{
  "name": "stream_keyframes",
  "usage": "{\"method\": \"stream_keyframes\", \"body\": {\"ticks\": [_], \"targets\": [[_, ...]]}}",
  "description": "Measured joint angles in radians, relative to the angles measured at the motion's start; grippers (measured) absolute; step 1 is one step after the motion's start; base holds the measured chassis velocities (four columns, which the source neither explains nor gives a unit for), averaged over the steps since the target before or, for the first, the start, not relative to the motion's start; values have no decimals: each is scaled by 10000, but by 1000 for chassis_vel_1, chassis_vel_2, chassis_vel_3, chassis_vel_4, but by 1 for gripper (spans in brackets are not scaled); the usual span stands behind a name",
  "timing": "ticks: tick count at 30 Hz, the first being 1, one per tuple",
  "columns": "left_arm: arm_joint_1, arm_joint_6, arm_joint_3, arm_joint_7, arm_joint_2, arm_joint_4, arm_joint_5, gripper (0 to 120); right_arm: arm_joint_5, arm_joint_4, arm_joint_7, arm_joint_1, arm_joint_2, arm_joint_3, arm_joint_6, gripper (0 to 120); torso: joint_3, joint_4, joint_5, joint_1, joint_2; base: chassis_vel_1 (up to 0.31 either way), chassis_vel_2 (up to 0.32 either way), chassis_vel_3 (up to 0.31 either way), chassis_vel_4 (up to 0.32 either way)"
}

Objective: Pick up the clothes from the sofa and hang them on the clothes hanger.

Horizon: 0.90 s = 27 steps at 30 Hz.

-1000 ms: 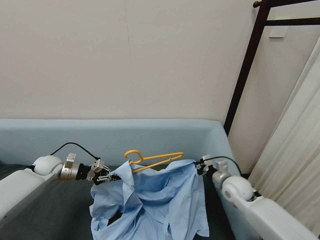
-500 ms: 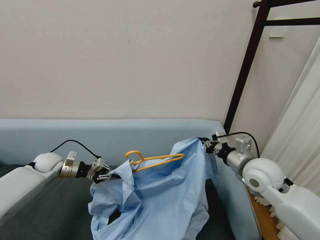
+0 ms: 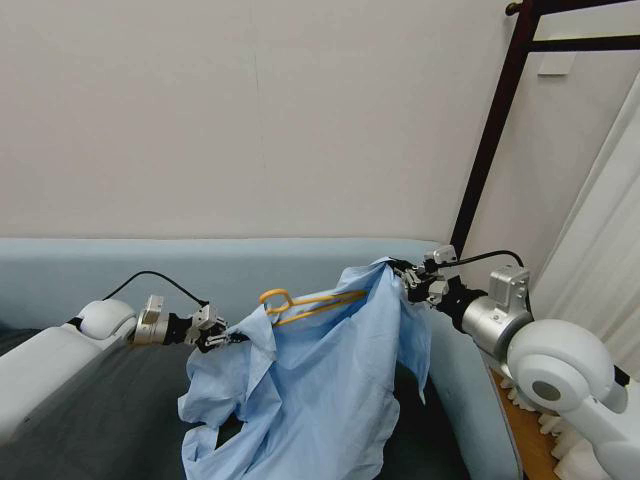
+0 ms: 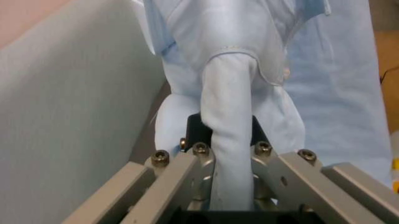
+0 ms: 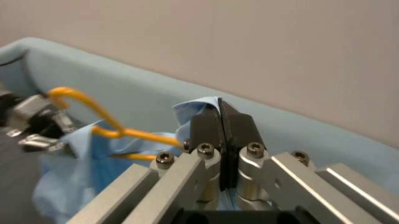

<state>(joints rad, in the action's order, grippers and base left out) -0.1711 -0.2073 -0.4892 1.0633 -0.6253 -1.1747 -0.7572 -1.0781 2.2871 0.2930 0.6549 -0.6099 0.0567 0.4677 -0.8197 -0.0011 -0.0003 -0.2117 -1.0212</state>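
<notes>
A plain, pale beige wall [image 3: 250,120] runs across the back, evenly lit, with a faint vertical seam near its middle. Against it stands a light blue sofa [image 3: 200,265], its backrest straight and its right armrest turning toward the camera; the seat cushion [image 3: 110,420] is dark grey. Past the sofa's right end rises a dark wooden rack [image 3: 490,150], its post leaning and a crossbar at the top. A white curtain [image 3: 600,270] hangs at the far right, above a strip of brown wooden floor [image 3: 510,398].
</notes>
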Motion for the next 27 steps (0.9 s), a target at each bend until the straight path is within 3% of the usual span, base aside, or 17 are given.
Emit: {"method": "stream_keyframes", "body": {"ticks": [3,8,10,13,14,18,27], "targets": [[651,492,-595,383,82,-347,-1546,1,1271,429,-535,448,163,-185,-508,0,0,0,1,0,0,0,0,0,0],[1619,1131,-1371,763,12,-401,-3000,1,3174,783,-1282,1644,374,-86,-1216,0,0,2,3,0,0,0,0,0,0],[1784,1189,-1533,801,-39,-344,-3127,1,3410,844,-1365,1883,374,-43,-1355,0,0,1,3,0,0,0,0,0,0],[3082,1437,-2905,982,-347,-16,-3760,1,4449,1075,-1761,2810,453,47,-1938,0,0,-3,-1,0,0,0,0,0,0],[3082,1437,-2905,982,-347,-16,-3760,1,4449,1075,-1761,2810,453,47,-1938,0,0,-3,-1,0,0,0,0,0,0],[4729,1549,-4249,981,-657,136,-4211,1,6683,733,-2416,3506,511,38,-3056,0,-1,-2,6,0,0,0,0,0,0],[6580,1716,-5615,783,-1179,512,-5101,1,8333,251,-2823,4207,336,-177,-3613,0,0,1,2,0,0,0,0,0,0]]}}
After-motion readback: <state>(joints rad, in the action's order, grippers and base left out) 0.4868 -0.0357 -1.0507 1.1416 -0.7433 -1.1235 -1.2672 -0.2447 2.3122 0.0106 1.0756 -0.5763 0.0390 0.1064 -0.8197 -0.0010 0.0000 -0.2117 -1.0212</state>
